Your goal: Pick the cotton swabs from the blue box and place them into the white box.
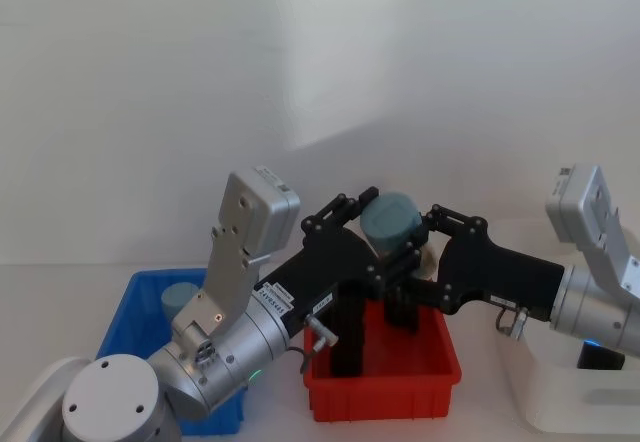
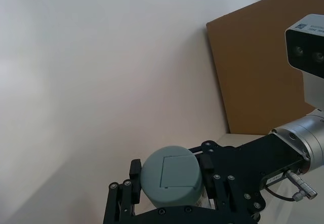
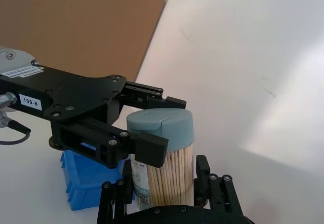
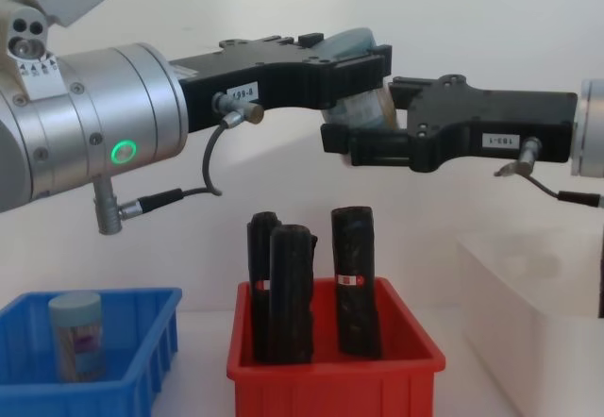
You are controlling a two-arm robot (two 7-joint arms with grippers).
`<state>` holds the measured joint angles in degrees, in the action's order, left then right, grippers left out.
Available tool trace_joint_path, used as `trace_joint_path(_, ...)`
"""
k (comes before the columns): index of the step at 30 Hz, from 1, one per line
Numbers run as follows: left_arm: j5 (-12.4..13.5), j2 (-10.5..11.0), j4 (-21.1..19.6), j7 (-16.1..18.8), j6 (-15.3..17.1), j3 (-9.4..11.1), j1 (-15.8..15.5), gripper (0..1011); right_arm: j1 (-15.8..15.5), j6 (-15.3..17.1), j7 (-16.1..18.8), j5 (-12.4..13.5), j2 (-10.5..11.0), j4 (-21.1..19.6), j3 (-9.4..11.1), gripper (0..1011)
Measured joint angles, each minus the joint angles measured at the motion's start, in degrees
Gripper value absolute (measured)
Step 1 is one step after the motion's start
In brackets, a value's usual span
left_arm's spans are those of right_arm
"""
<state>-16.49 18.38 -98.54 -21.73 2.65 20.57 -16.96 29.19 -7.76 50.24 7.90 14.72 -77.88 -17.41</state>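
Observation:
One jar of cotton swabs (image 1: 390,217) with a pale blue-grey lid hangs in the air above the red bin, between both grippers. My left gripper (image 1: 372,224) reaches in from the left and is shut on the jar near its lid (image 3: 162,127). From the right, my right gripper (image 1: 415,247) is clamped on the jar's lower body (image 3: 164,176). Another jar of cotton swabs (image 4: 75,334) stands upright in the blue box (image 4: 142,370) at the left. The white box (image 1: 560,387) sits at the right, under the right arm.
A red bin (image 4: 330,372) stands in the middle, directly under the held jar, with three tall black rolls (image 4: 354,280) standing in it. A plain wall is close behind, and a brown board (image 2: 263,67) leans at the side.

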Motion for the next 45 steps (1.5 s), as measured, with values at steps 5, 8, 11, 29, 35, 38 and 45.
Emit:
trace_joint_path(5,0.0,0.0,0.0,0.1,0.0,0.0,0.0,711,0.0,0.0,0.0,0.0,0.0,0.0,-0.1,645)
trace_joint_path(8,0.0,0.0,0.0,0.1,0.0,0.0,0.0,711,0.0,0.1,0.0,0.1,0.0,0.0,-0.1,641)
trace_joint_path(11,0.0,0.0,0.1,0.1,0.0,0.0,0.0,711,0.0,0.1,0.0,0.1,0.0,-0.1,-0.1,641)
trace_joint_path(29,0.1,0.0,0.1,0.1,0.0,0.0,0.0,877,0.1,0.1,-0.1,0.2,0.1,-0.2,-0.1,641)
trace_joint_path(35,0.1,0.0,0.1,0.1,0.0,0.0,0.0,1000,0.1,0.1,-0.3,0.1,0.1,-0.2,-0.1,641)
trace_joint_path(38,0.1,0.0,0.1,0.1,0.0,0.0,0.0,1000,-0.1,0.2,-0.7,-0.1,0.3,-0.4,-0.1,641)
trace_joint_path(45,0.1,0.0,0.1,0.1,0.0,0.0,0.0,1000,-1.2,1.1,-3.5,-1.2,1.4,-1.5,0.3,641)
